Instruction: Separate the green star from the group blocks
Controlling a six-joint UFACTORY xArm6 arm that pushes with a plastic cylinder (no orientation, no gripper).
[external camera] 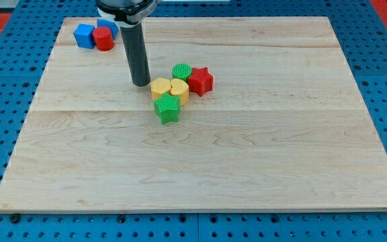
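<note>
The green star (167, 108) is seen touching the lower edge of the central cluster on the worktop (281, 168), my tip (140, 83), which carries no gripper, is placed just left of the yellow blocks (170, 88), and a downward push is best started between star and yellow blocks.

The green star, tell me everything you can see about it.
The green star is a small, chunky, matte block lying flat on the wooden board. It sits at the view's-bottom edge of the central cluster, touching the yellow block above it. My tip stands apart from it, toward the view's upper left.
</note>
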